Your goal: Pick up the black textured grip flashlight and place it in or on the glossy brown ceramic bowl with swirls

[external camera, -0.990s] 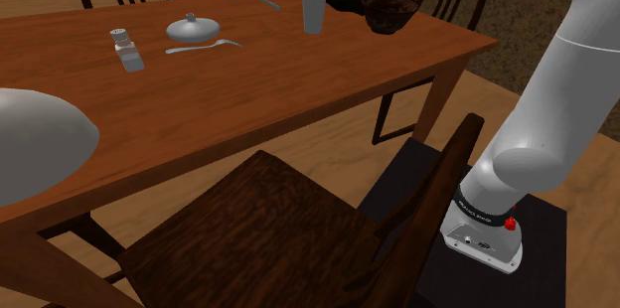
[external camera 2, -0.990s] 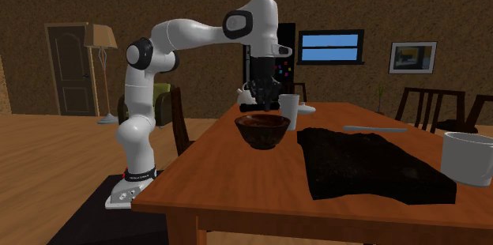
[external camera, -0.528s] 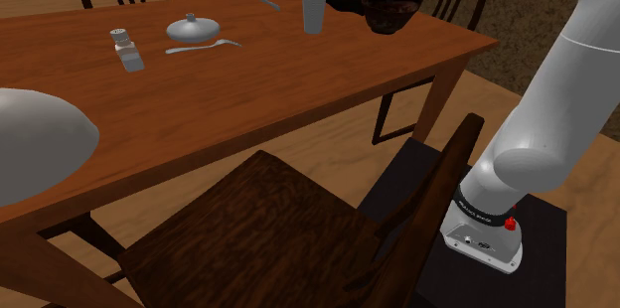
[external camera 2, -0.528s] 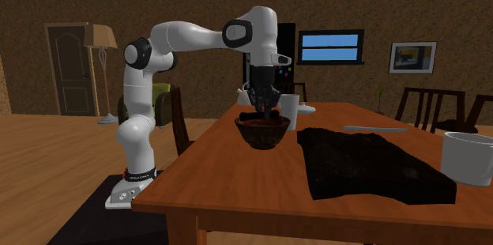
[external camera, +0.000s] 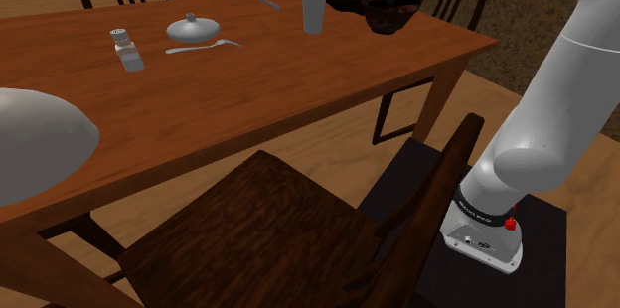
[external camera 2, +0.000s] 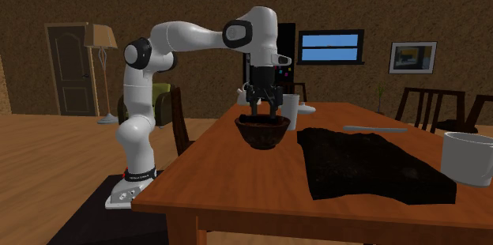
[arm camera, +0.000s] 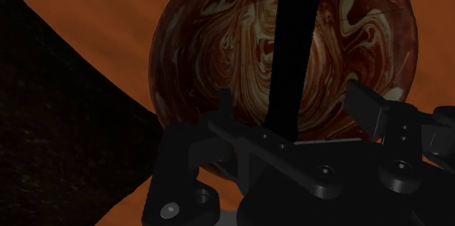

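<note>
Two fingers point(arm camera: 367, 103) spread clear of the flashlight point(arm camera: 295, 49) lying across the bowl point(arm camera: 211, 35); best withdrawn straight up, without brushing it.

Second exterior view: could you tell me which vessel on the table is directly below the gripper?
The brown swirled bowl, right beneath the open gripper; the white mug stands behind it, the other white vessel far to the view's right.

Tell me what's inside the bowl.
A black flashlight rests in the bowl, across its swirled inside, between the fingers of the open gripper, apart from both. It covers only a strip of the bowl's floor beneath; its near end is hidden behind the gripper.
</note>
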You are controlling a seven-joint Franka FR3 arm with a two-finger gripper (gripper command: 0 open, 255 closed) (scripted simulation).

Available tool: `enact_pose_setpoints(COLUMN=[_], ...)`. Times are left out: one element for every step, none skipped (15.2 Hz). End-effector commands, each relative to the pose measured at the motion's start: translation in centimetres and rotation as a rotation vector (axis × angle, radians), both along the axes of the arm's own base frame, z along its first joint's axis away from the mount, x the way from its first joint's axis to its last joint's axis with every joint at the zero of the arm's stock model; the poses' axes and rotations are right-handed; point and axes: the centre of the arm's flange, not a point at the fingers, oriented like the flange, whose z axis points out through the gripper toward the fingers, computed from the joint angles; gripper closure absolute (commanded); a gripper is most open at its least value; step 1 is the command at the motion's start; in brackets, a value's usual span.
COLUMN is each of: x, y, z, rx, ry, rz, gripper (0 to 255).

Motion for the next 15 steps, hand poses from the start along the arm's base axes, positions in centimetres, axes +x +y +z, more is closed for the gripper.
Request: enact_pose_setpoints(x=[0.0, 0.0, 0.0, 0.0, 0.0, 0.0, 0.0, 0.0, 0.0, 0.0, 0.0, 0.0, 0.0, 0.0, 0.0], y=[0.0, 0.0, 0.0, 0.0, 0.0, 0.1, 0.1, 0.1, 0.1, 0.1, 0.1, 0.1, 0.1, 0.1, 0.1], z=[0.0, 0.0, 0.0, 1.3, 2.6, 4.0, 5.0, 5.0, 5.0, 5.0, 5.0, 5.0, 5.0, 5.0, 5.0], rx=[0.0, 0.0, 0.0, 0.0, 0.0, 0.0, 0.0, 0.0, 0.0, 0.0, 0.0, 0.0, 0.0, 0.0, 0.0], ry=[0.0, 0.0, 0.0, 0.0, 0.0, 0.0, 0.0, 0.0, 0.0, 0.0, 0.0, 0.0, 0.0, 0.0, 0.0], rz=[0.0, 0.0, 0.0, 0.0, 0.0, 0.0, 0.0, 0.0, 0.0, 0.0, 0.0, 0.0, 0.0, 0.0, 0.0], gripper=[0, 0, 0, 0, 0, 0, 0, 0, 0, 0, 0, 0, 0, 0, 0])
